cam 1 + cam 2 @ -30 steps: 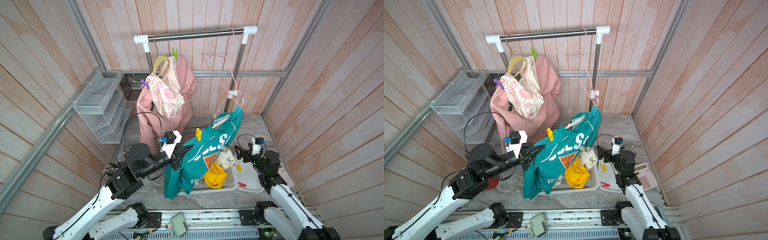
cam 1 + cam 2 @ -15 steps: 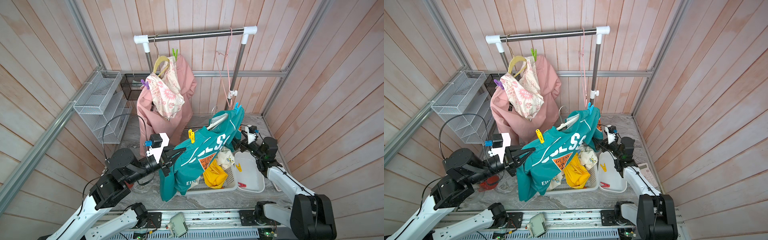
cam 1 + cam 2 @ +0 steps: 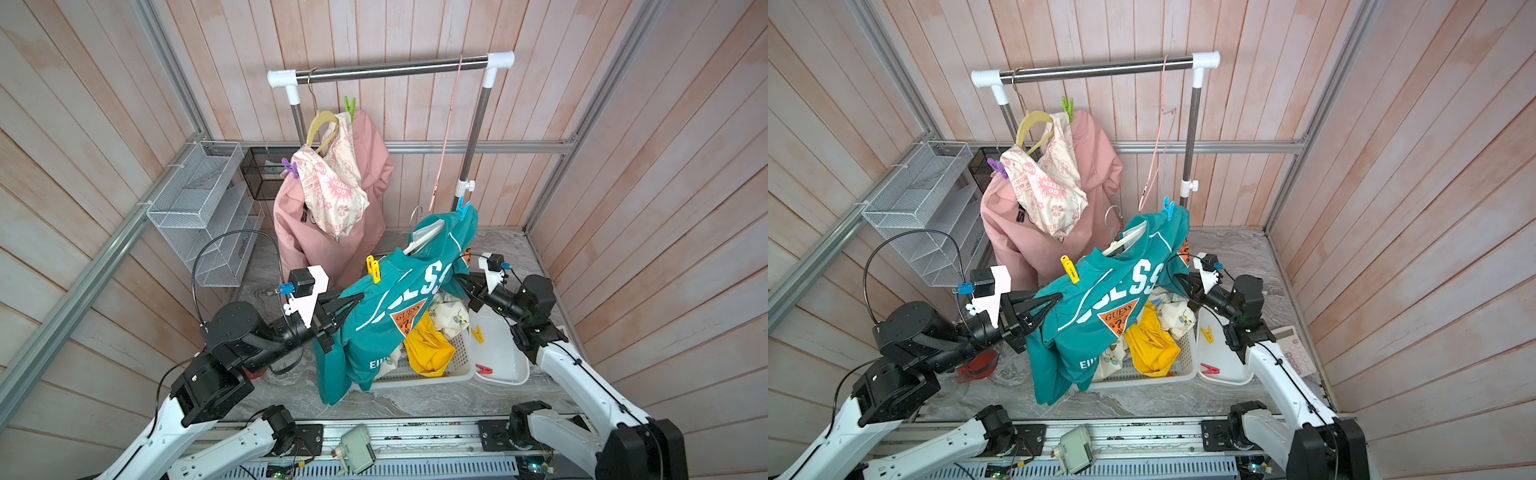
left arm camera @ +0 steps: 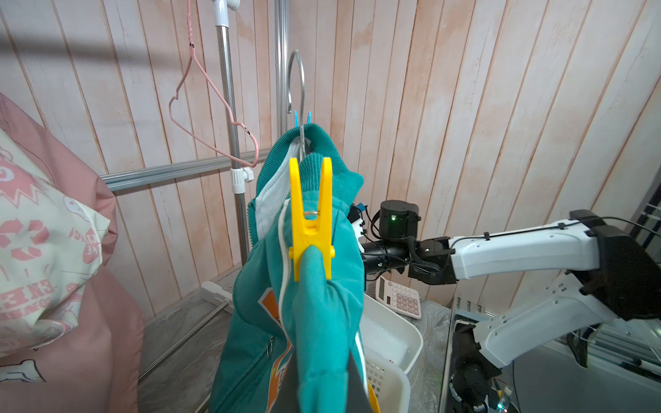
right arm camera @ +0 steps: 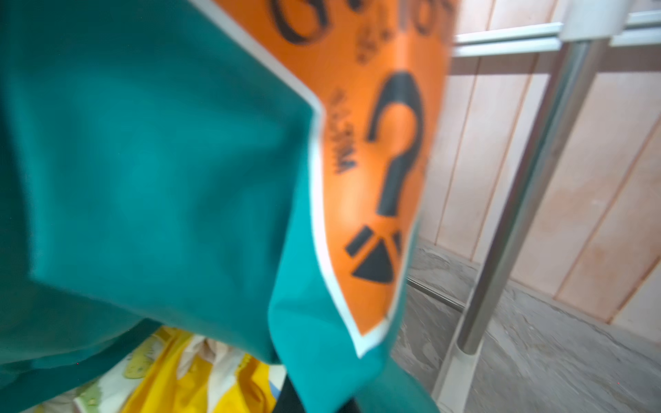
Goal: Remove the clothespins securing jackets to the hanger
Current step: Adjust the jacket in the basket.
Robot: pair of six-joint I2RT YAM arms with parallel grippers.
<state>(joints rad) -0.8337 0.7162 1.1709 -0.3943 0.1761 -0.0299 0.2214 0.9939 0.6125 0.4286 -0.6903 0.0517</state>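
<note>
Wood-plank walls all round, a gray marble-look bench (image 3: 415,399) underneath and a clothes rail (image 3: 390,68) at the back, so that's your workspace.

Your left end effector (image 3: 360,296) is clamped tight on a fold of the teal jacket (image 3: 374,328) at its lower shoulder. In the left wrist view the cloth runs from it straight to the yellow clothespin (image 4: 310,221), which bites that shoulder.

Your right end effector (image 3: 462,284) is closed too, nosed in against the jacket's opposite edge. The right wrist view is mostly a blur of teal cloth and the orange patch (image 5: 379,161), so I can't tell whether it actually has any fabric pinched.

The teal jacket sits tilted on a white hanger (image 3: 424,235), slung between the two arms above the white basket (image 3: 459,368), with the hook clear of the rail. A blue clothespin (image 3: 462,206) grips its upper shoulder.

The pink jacket (image 3: 328,249) hangs from the rail on a tan hanger (image 3: 322,120), with a green clothespin (image 3: 350,106) on one shoulder and a purple clothespin (image 3: 290,167) on the other. The yellow jacket (image 3: 428,349) lies crumpled in the basket. Just beside the basket, a white tub (image 3: 505,374) holds a loose yellow clothespin (image 3: 477,333) and a red clothespin (image 3: 483,368). A thin pink wire hanger (image 3: 446,137) dangles from the rail.
</note>
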